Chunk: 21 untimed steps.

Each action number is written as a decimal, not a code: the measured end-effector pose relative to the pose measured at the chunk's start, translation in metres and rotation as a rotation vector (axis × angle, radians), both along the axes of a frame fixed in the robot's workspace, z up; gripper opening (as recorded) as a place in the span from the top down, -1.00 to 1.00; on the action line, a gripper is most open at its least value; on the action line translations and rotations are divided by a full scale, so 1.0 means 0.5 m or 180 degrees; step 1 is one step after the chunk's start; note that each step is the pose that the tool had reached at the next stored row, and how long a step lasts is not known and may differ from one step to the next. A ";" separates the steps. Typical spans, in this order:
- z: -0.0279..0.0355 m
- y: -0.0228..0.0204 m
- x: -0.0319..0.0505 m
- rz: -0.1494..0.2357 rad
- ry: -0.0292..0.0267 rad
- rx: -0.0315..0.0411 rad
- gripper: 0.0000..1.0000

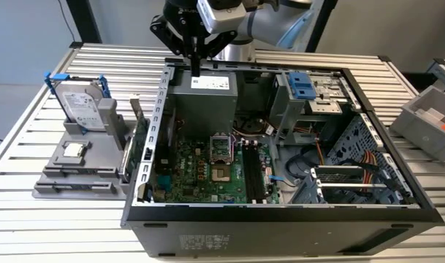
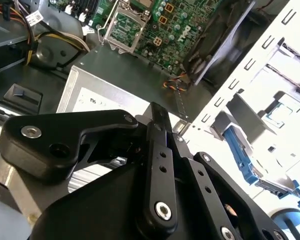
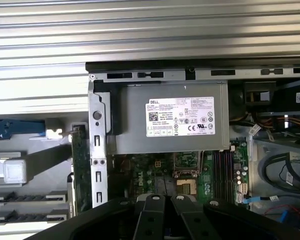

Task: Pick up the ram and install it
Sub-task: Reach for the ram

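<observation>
One robot arm (image 1: 277,22) with one end effector (image 1: 195,71). One slatted metal surface (image 1: 62,233) carries one open computer case (image 1: 281,235) and one grey holder (image 1: 69,189). Inside the case are one green motherboard (image 1: 207,175), one silver power supply (image 1: 204,104) and one blue drive bracket (image 1: 302,85). The holder carries one hard drive (image 1: 80,107), one small square chip (image 1: 75,149) and one expansion card (image 3: 80,165).

Above the open computer case (image 1: 281,233) there is free room to come down. Inside, the power supply (image 1: 204,98) bulks right beneath the gripper (image 1: 196,72) (fingers pressed together). The drive cage (image 1: 304,90) and cables (image 1: 368,175) crowd the exterior view's right. The memory slots (image 1: 253,175) lie uncovered.
</observation>
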<state>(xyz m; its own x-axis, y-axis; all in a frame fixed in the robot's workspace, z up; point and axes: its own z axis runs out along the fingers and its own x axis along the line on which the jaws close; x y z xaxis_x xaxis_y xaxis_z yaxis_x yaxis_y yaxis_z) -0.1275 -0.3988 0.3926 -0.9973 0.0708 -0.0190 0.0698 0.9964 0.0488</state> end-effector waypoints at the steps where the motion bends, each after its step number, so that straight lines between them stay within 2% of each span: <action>1: 0.000 0.0000 -0.001 0.0000 0.0000 0.0000 1.00; 12: 0.000 -0.0001 -0.013 0.0001 0.0001 0.0000 1.00; 21: 0.000 -0.0001 -0.033 0.0001 0.0004 0.0000 1.00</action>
